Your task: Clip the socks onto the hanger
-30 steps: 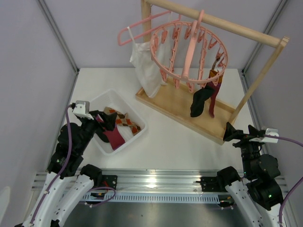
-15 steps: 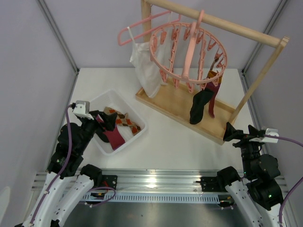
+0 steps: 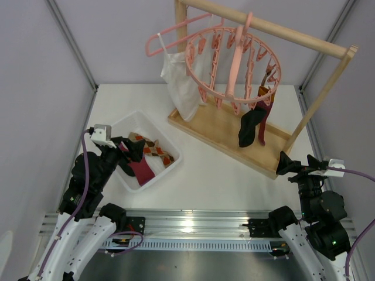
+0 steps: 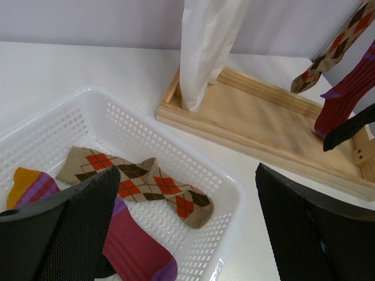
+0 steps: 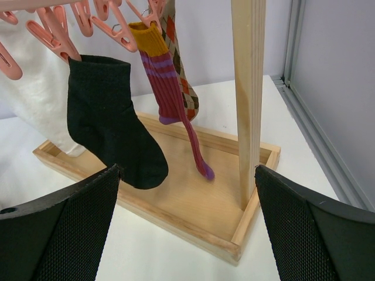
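The round pink hanger (image 3: 233, 63) hangs from the wooden rail. Three socks are clipped to it: a black one (image 3: 248, 127) (image 5: 108, 117), a maroon one with a mustard cuff (image 3: 265, 120) (image 5: 170, 93) and a tan argyle one (image 5: 186, 88) behind them. More socks lie in the white basket (image 3: 171, 142): an argyle (image 4: 146, 181), a maroon one with a mustard cuff (image 4: 26, 182) and a black one. My left gripper (image 3: 131, 152) (image 4: 186, 175) hovers open over the basket. The right gripper (image 3: 297, 161) (image 5: 187, 172) stands open near the rack's right end, empty.
The wooden rack has a tray base (image 3: 220, 127), an upright post (image 5: 249, 88) and a top rail (image 3: 293, 32). A white camisole (image 3: 181, 79) hangs on a thin pink coat hanger (image 3: 170, 35) at the rack's left. Grey walls close in both sides.
The round hanger and its clipped socks sway slightly; the black sock swung left, then back to the right. Neither arm has moved.
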Controlling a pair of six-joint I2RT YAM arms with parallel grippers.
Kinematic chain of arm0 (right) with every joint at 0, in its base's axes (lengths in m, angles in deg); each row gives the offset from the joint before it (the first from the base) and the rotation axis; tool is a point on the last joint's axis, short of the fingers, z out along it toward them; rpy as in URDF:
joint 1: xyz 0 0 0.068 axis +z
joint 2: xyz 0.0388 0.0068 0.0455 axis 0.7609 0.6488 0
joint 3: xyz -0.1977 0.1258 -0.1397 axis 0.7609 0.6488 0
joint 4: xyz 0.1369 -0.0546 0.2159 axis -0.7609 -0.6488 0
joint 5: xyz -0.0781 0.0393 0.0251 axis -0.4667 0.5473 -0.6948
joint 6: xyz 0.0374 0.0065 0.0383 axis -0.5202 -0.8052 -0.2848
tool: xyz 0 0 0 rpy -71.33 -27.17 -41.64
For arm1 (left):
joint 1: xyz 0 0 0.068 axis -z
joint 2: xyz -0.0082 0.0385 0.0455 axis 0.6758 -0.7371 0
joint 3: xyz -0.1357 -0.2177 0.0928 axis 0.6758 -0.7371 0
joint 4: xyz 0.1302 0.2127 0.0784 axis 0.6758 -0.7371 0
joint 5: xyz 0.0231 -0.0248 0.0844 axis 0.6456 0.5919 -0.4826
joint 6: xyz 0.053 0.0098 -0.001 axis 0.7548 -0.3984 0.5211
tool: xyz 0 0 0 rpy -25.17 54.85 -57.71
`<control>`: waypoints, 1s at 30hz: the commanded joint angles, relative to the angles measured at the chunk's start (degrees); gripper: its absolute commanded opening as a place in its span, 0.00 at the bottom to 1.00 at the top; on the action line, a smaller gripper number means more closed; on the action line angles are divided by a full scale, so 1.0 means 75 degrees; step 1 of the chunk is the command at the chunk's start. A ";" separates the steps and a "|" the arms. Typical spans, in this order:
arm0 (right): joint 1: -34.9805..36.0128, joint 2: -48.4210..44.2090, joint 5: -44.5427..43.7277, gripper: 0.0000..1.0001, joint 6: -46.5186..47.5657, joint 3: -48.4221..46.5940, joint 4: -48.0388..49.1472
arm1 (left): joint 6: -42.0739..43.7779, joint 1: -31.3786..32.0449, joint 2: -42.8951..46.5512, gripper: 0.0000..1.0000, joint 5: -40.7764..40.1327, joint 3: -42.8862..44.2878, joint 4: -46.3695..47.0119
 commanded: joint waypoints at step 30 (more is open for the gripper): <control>-0.0029 -0.0049 0.0107 1.00 0.0042 0.0006 0.0127 | -0.0100 -0.0142 0.0019 1.00 0.0119 -0.0007 0.0156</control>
